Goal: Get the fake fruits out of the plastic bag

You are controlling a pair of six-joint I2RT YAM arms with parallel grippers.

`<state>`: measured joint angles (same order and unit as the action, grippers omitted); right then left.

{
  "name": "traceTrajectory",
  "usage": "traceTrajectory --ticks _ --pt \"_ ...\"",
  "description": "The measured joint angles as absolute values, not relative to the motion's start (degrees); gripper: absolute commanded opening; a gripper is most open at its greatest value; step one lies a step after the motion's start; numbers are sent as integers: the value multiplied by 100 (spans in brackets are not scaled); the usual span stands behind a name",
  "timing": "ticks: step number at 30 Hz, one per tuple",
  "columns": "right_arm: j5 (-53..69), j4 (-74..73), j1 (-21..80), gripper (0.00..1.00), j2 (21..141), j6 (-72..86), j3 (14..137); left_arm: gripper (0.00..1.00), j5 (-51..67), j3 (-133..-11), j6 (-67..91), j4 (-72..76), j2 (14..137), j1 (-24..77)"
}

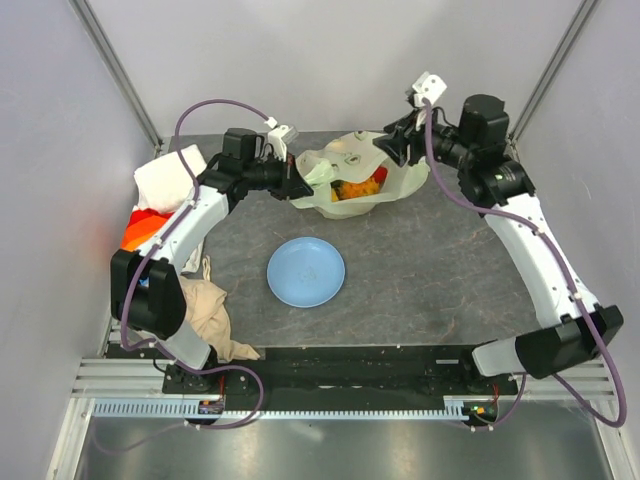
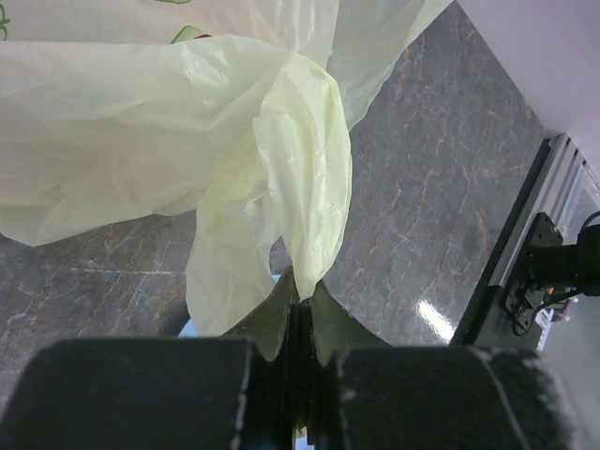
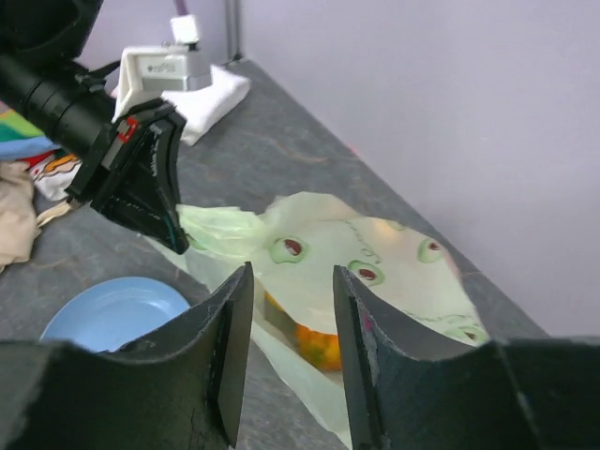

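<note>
Grey marbled worktop (image 1: 430, 260), pale walls on three sides. Item one: plastic bag (image 1: 345, 160), thin, pale yellow-green, printed with small round motifs, lying slumped at the far middle of the worktop. Contents: fake fruits (image 1: 358, 188), showing as an orange and yellow mass with a red piece at its right through the opening facing the arms; the other pieces cannot be told apart, and none lies outside. Left gripper (image 2: 298, 295): fingers pressed together on a gathered fold at the bag's left edge, the film bunched and drawn up from that pinch. Right gripper (image 3: 292, 272): fingers spread, nothing between them, poised at the bag's right side just above the opening, an orange fruit in line below. Step in hand, as judged: one arm holds the mouth while the other goes in. To do it well, the left pinch wants to be firm and raised enough that the film stands off the fruit; the right should enter through the gap with fingers wide, close across the middle of one glossy piece only, and catch no film. Nearby: light-blue plate (image 1: 306, 272), well apart toward the arms; beige cloth (image 1: 205, 310) at near left; white cloth (image 1: 170, 180) at far left.
</note>
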<state>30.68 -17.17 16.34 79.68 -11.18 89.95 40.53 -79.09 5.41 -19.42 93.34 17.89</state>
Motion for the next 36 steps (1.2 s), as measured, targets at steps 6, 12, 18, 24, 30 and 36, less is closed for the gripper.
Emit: traceTrajectory --ticks 6,12,18,24,30,36 --pt "3430 -1951 1734 37 9124 -1568 8997 2 3791 -7909 707 -1914 9332 1813" --pt "3544 -2869 1706 35 10230 -2115 9052 1 3583 -7922 902 -1868 9332 1813" --pt "3732 -3317 1743 47 10377 -2298 9564 2 3540 -8044 1081 -1802 9334 1813" --pt "3402 -3109 1778 66 10910 -1925 9808 2 3496 -8187 1094 -1756 9336 1813" --pt "2904 -2849 1778 76 11736 -1339 9963 2 3450 -8187 1094 -1747 9338 1793" --pt "2515 -2473 1778 98 11900 -1015 10068 2 3446 -8173 1092 -1745 9338 1732"
